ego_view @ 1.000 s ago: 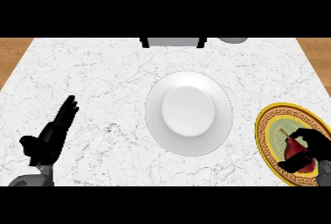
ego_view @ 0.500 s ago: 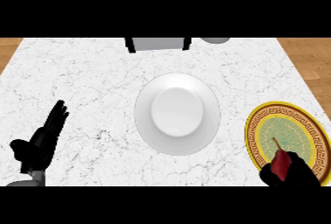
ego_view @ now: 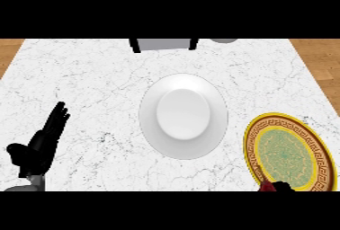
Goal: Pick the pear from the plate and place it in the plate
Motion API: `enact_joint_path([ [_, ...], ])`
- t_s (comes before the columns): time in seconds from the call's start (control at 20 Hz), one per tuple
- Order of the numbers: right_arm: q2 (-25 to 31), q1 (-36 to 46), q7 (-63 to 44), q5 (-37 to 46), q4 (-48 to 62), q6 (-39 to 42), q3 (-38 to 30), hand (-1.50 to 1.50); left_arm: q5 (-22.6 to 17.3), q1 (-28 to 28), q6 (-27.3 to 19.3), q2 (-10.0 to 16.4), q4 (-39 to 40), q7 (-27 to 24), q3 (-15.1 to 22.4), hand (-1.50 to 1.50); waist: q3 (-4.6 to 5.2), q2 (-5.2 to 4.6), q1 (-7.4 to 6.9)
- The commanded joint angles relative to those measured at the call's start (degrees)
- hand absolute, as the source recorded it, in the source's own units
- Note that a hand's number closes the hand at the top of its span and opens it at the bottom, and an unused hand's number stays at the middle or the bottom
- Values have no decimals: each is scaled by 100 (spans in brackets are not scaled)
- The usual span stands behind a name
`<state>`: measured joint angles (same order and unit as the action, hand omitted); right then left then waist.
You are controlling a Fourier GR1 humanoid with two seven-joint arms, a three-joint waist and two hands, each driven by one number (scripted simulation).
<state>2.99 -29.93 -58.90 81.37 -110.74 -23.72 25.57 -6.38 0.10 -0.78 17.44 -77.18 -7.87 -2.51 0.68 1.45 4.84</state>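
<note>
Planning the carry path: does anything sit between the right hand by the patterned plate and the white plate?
Nothing visible does. The right hand shows only at the lower edge, over the patterned plate; only counter separates that plate from the white plate. The left hand rests open at far left.

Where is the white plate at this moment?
In the head view, the white plate lies centrally, left of the gold-rimmed plate and right of the left hand.

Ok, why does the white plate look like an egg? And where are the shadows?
In the head view, the white plate is really round but looks stretched taller than wide. The light in the head view is soft and even, so only faint grey shading shows along its rim, and there is no glare on the marble counter.
</note>
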Motion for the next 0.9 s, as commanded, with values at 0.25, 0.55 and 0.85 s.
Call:
enact_joint_path([
  [0.25, -293, -827, -1113, 3067, -1599, 38, 1512, 150, 64, 162, -54, -89, -128, 56, 98, 0, -13, -26, -86],
  [0.55, -296, -575, -2010, 4530, -1846, 693, 2788, 150, 56, -175, 28, -78, -93, 84, 112, 0, -37, -112, -254],
  [0.85, -287, 216, -2372, 4686, -1836, 1554, 3201, 150, 93, -301, 185, -20, -65, 134, 193, 0, -46, -169, -436],
])
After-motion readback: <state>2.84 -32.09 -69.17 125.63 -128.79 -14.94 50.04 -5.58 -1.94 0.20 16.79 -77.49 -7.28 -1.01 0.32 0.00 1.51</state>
